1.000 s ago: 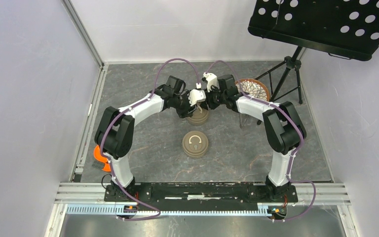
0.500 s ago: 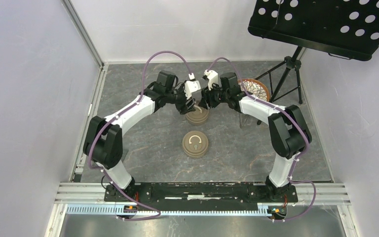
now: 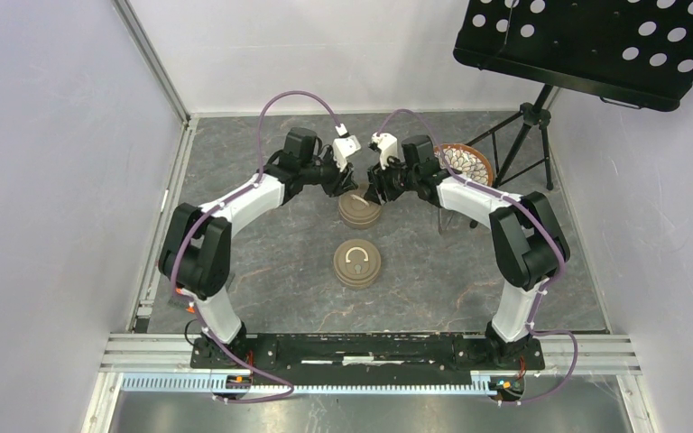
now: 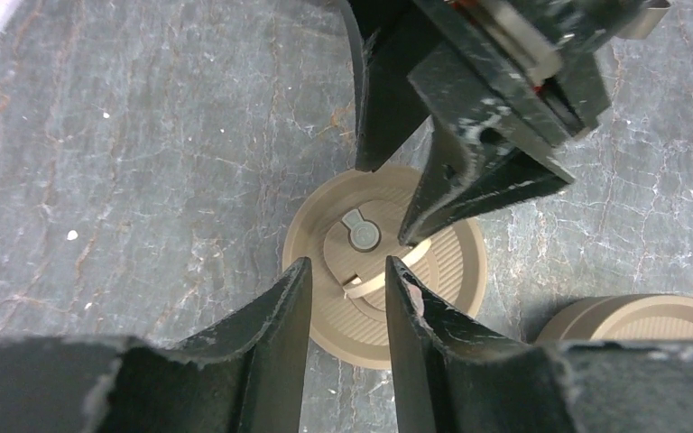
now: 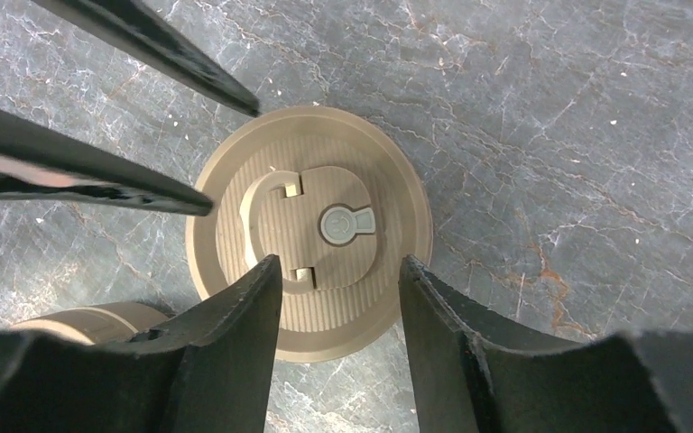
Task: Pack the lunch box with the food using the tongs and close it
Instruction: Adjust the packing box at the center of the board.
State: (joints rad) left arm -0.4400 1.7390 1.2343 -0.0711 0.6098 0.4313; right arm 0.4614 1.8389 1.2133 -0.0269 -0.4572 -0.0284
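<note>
The lunch box is a round tan tub with its ribbed lid on, in mid-table. Its lid carries a curved handle and a small grey knob. My left gripper hangs open just above the lid's left side, holding nothing. Opposite it, my right gripper is open over the handle, one fingertip near the handle. A slim dark strip under the right forearm may be the tongs. No food can be made out.
A second tan round tub stands just nearer the arm bases. A patterned plate sits at the back right behind the right arm. A music stand overhangs there. Something orange lies at the left edge.
The left gripper has risen higher above the lunch box and its jaws have narrowed. The right gripper's jaws have spread wider, staying over the lid.
</note>
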